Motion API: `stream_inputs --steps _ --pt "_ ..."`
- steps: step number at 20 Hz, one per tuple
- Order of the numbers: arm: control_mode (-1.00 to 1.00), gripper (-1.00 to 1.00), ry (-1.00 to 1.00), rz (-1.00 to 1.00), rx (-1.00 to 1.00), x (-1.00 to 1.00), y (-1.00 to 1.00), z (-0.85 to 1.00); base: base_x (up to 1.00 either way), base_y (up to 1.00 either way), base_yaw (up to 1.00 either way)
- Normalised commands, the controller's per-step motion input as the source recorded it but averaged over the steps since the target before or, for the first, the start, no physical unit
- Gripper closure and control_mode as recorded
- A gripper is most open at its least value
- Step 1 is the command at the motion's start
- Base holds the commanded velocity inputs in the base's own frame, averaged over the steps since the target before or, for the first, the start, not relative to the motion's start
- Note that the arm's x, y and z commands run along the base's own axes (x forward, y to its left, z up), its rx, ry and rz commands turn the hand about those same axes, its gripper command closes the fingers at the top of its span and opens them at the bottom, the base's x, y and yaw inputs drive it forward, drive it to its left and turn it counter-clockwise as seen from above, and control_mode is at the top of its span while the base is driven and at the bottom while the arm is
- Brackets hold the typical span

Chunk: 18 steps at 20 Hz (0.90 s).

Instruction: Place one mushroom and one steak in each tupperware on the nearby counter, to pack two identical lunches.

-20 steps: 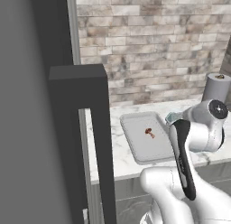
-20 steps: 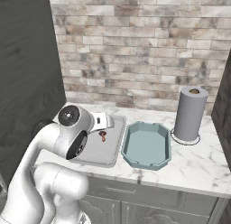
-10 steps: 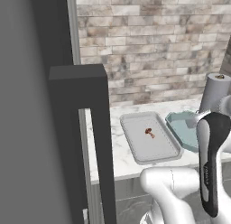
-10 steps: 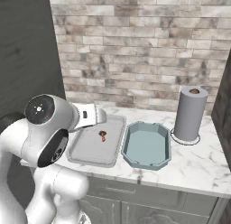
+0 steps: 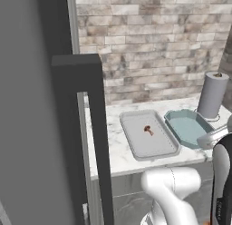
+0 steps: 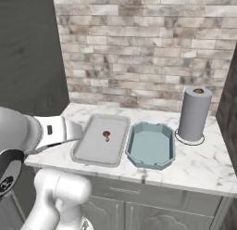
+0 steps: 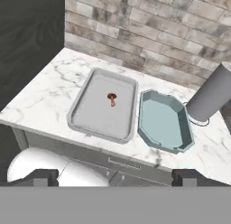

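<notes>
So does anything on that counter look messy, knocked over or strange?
Nothing stands out. One mushroom lies in the grey container, the teal container beside it is empty, and the paper towel roll stands upright. No spills on the marble counter.

Grey paper-towel roll point(image 6: 194, 114) upright, brick wall point(image 6: 139, 48) behind – dark cabinet point(image 5: 41, 106)

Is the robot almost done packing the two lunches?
Not yet. One mushroom already lies in the grey tupperware. The teal tupperware holds nothing. The gripper is open, holding nothing, back from the counter. Left to do: a steak in each tupperware, and a mushroom in the teal one.
</notes>
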Motion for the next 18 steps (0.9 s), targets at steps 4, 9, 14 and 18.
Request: stream_inputs --steps 4,9,14,18 --pt "1.00 -1.00 0.00 0.00 0.00 0.00 0.00 0.00 -1.00 -0.44 -0.02" --pt "1.00 -1.00 0.00 0.00 0.00 0.00 0.00 0.00 -1.00 -0.49 -0.01" --pt "1.00 -1.00 0.00 0.00 0.00 0.00 0.00 0.00 -1.00 -0.18 0.00" --pt "1.00 -1.00 0.00 0.00 0.00 0.00 0.00 0.00 -0.96 0.61 0.00"
